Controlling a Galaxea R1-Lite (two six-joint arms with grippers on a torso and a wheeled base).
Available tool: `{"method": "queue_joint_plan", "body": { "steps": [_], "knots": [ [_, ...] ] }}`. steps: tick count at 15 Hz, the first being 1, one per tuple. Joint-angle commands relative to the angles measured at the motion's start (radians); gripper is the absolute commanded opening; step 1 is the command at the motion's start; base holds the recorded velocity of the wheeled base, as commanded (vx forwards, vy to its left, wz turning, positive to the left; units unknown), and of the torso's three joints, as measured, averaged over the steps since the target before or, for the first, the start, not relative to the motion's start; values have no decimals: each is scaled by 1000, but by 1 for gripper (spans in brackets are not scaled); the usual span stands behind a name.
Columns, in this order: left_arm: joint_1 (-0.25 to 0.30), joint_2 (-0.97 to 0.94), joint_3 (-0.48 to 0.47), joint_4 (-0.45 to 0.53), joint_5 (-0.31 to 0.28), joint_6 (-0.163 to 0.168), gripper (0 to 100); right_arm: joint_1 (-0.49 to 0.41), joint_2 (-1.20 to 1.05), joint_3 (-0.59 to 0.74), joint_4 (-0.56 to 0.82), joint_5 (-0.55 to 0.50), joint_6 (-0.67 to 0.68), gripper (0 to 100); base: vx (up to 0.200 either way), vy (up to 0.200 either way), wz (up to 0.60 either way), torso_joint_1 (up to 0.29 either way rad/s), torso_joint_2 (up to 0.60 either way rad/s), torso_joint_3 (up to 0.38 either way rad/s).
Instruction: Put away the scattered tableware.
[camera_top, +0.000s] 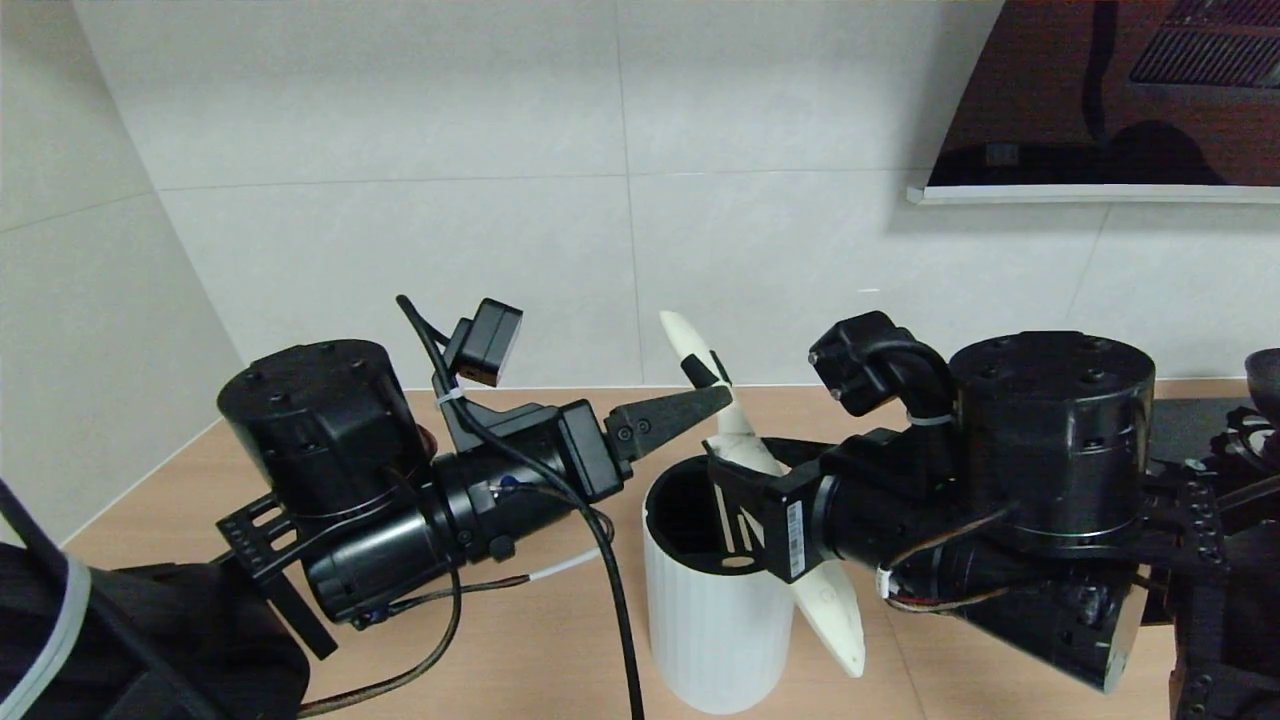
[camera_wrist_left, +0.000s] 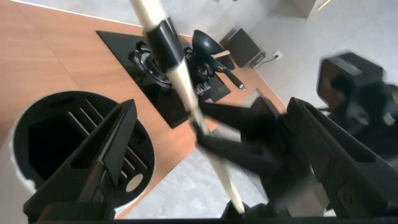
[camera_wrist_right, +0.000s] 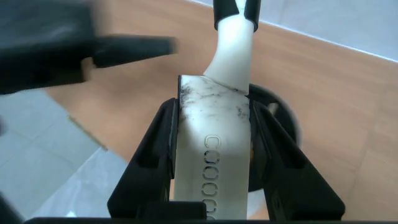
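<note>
On the wooden desk (camera_top: 560, 640), right in front of the robot, stands a white utensil holder (camera_top: 705, 630). It is a tall cylinder with fine vertical ribs and a black insert that thin walls divide into compartments. Above its rim a white slotted spatula (camera_top: 830, 600) hangs at a slant. It looks like smooth plastic, with a flat blade carrying a row of oval slots and some dark marks, and a rounded handle with a black band near the top. The blade end is outside the holder's wall, lower than the rim, and the handle points up toward the tiled wall.

The right gripper (camera_top: 750, 510) is clamped on the spatula, its fingers pressing both edges at the top of the blade. The left gripper (camera_wrist_left: 211, 112) is wide open, and the handle passes between its fingers without touching them.

This looks to me like a handover. The left gripper should close firmly on the handle below the band, because smooth plastic may slip. Only then should the right one let go. After that the spatula needs to be turned upright and lowered into one compartment, clear of the rim.
</note>
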Motion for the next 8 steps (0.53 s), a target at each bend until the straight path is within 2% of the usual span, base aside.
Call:
{"method": "queue_joint_plan", "body": {
  "steps": [1,8],
  "knots": [
    [0,32,-12,-4,6,1,100,15,7,-1,2,8,15,0,0,0,0,0,0,0],
    [1,92,-56,-4,48,0,100,46,13,9,2,10,17,0,0,0,0,0,0,0]
  ]
}}
